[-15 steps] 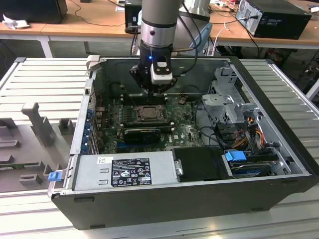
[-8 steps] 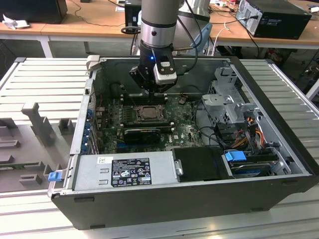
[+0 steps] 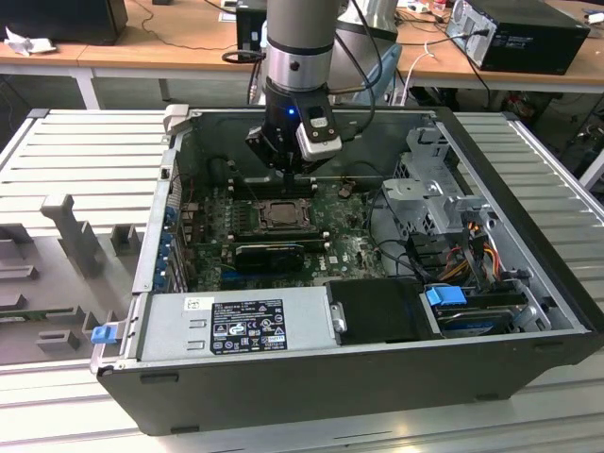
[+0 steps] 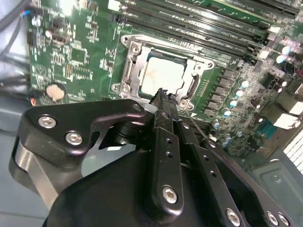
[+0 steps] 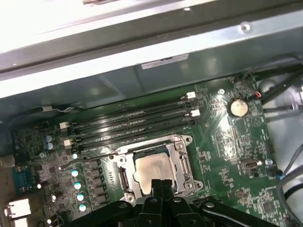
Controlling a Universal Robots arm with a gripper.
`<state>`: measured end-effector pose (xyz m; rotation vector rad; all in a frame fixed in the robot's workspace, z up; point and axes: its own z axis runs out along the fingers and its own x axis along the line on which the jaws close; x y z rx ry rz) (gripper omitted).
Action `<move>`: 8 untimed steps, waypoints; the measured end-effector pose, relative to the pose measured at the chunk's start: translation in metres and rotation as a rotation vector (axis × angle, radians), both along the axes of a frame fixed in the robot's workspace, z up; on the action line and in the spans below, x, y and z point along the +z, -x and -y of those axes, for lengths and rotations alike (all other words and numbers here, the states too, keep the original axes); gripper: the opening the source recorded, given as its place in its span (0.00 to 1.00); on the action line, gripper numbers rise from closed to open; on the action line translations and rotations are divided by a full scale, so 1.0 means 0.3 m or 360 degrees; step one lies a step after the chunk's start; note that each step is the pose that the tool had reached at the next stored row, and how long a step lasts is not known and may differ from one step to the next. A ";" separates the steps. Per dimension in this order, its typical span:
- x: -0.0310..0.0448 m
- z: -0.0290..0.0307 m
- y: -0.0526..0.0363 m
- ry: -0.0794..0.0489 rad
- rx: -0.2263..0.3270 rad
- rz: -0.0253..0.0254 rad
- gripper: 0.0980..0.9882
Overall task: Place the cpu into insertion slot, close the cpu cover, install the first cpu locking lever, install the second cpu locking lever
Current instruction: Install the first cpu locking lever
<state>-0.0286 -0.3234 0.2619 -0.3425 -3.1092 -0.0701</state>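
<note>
Exterior view gives the big picture: an open computer case lying on a ribbed grey table, with wooden desks behind. The first wrist view gets in close: the cpu sits flat in its socket, silver top up, edges square with the memory slots, and the cpu cover lies down around it. The gripper hangs just over the socket's edge, fingers pressed together, gripping nothing

We can read no text; the black label on the power supply carries print too fine for us.
</note>
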 end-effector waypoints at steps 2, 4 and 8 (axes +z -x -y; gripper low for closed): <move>0.000 0.000 0.000 -0.0003 0.0029 0.00053 0.01; -0.003 0.000 0.000 -0.0005 0.0053 0.00296 0.01; -0.006 0.000 0.018 -0.0012 0.0087 0.00439 0.01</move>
